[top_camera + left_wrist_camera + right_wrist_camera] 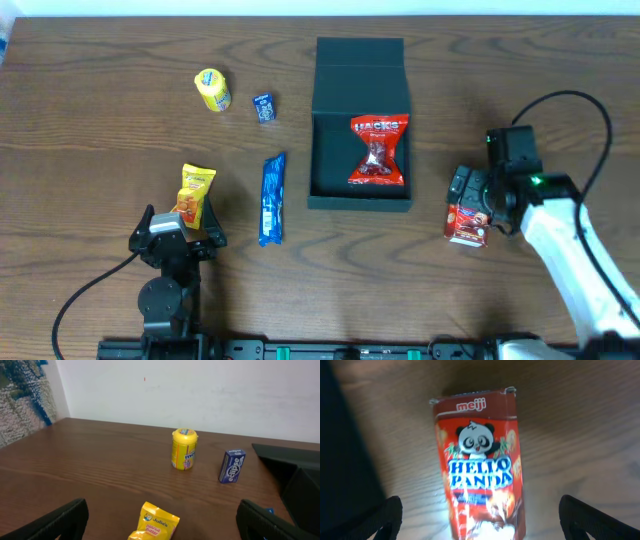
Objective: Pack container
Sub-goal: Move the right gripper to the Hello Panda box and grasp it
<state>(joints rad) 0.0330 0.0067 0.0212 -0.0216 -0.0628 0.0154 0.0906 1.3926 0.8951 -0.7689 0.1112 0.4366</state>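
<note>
The container is a dark square box at the table's middle, its flap lid open at the back. A red Hacks packet lies inside. The container also shows in the left wrist view. My right gripper is open, just right of the container, its fingers on either side of a red Hello Panda box lying on the table. My left gripper is open at the front left, with a yellow Julie's packet between its fingers.
A yellow canister and a small blue Eclipse box stand at the back left. A long blue packet lies left of the container. A white wall runs behind the table.
</note>
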